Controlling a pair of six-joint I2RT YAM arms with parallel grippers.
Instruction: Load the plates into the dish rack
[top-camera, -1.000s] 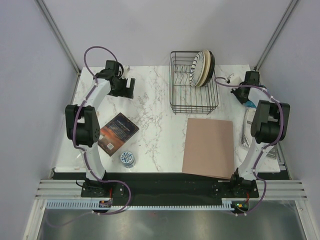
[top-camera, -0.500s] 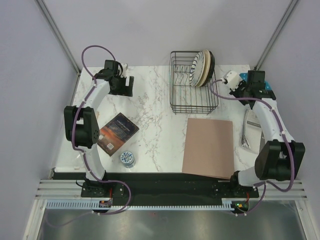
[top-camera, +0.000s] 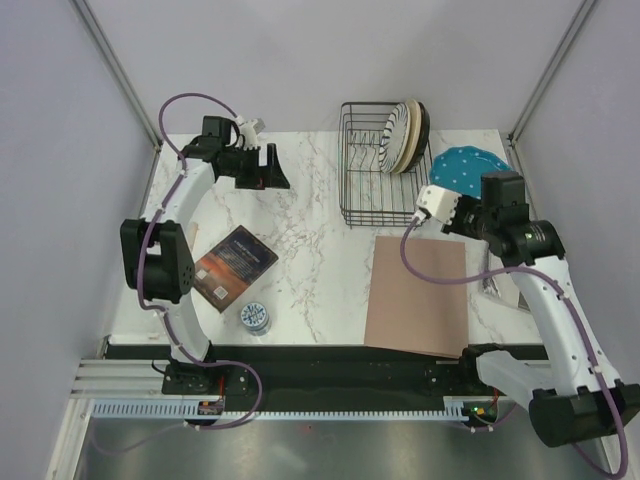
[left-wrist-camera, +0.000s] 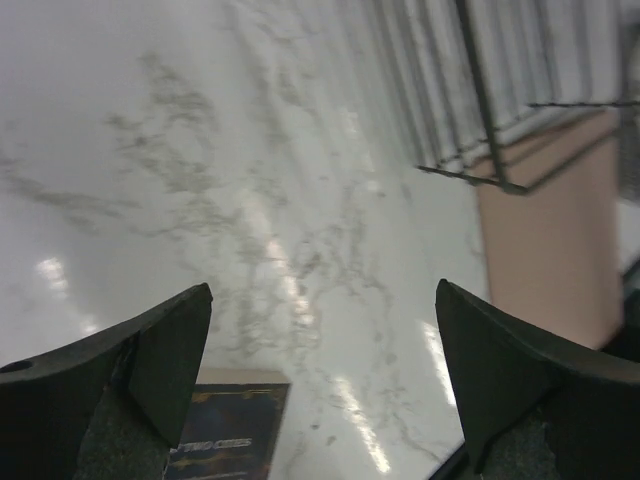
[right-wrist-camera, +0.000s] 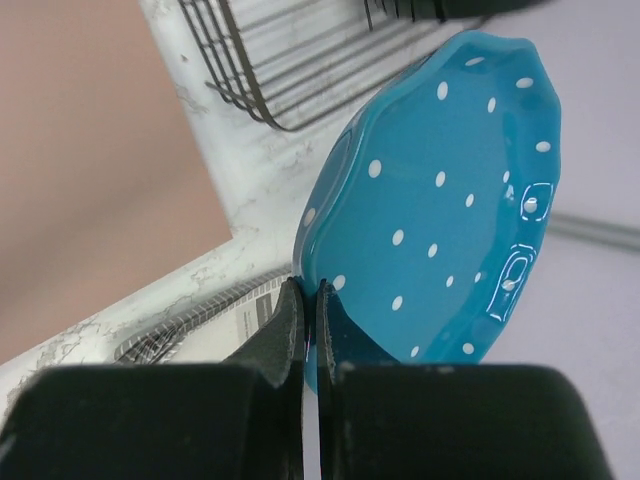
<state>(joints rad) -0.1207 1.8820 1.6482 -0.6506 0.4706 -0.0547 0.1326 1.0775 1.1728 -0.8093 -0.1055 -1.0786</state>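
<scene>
right tool pinching teal plate by its rim | plate pointing toward surface's far-right corner, dotted face tilting upward | left tool hanging spread

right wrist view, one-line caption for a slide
Right gripper pinches the teal dotted plate by its rim, dish rack beyond.

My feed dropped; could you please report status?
Left gripper open, empty. Right gripper shut on teal plate, right of dish rack. Other plates racked. Nothing between.

Four plates, one dish rack, one cup, one booklet, one mat, two arms.
</scene>
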